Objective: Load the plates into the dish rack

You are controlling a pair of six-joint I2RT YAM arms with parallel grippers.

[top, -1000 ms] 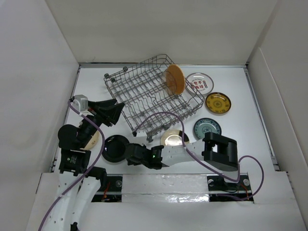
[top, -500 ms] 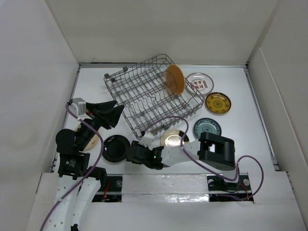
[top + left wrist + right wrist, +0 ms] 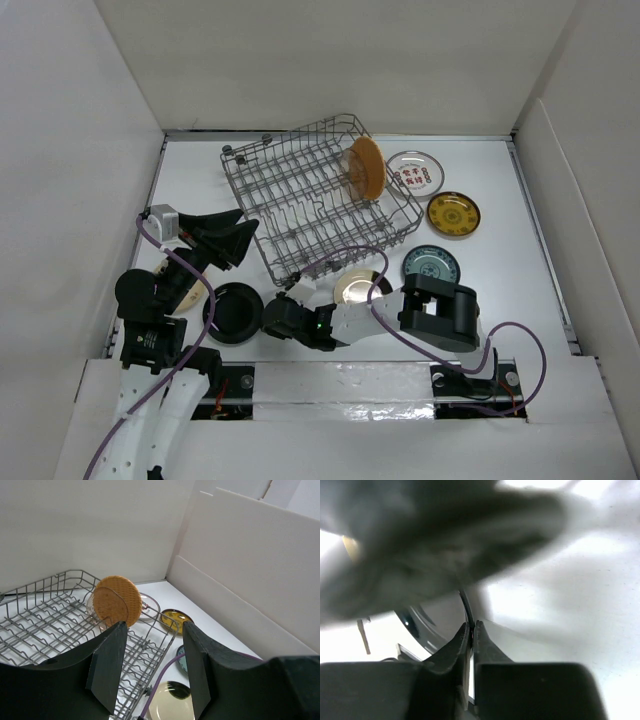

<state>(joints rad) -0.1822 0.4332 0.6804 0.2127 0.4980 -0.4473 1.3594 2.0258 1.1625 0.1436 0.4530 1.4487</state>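
The grey wire dish rack point(image 3: 290, 190) stands at the back middle with an orange-brown plate point(image 3: 365, 166) upright in its right end. A black plate point(image 3: 232, 312) lies near the front left. My right gripper point(image 3: 262, 320) is shut on its right rim; the right wrist view shows the thin dark rim point(image 3: 464, 601) pinched at my right gripper point(image 3: 471, 625). My left gripper point(image 3: 238, 235) hangs open and empty beside the rack's left front. From the left wrist, my left gripper point(image 3: 152, 665) frames the rack point(image 3: 50, 620), the orange-brown plate point(image 3: 116, 601) and a cream plate point(image 3: 170, 702).
A cream plate point(image 3: 360, 288), a teal plate point(image 3: 431, 266), a yellow plate point(image 3: 453, 215) and a white plate with red marks point(image 3: 413, 174) lie right of the rack. Another pale plate point(image 3: 185, 285) sits under the left arm. White walls enclose the table.
My right gripper has reached left and shut on the black plate's rim; the plate slid slightly left. The rack shifted a little. The left gripper stayed open.
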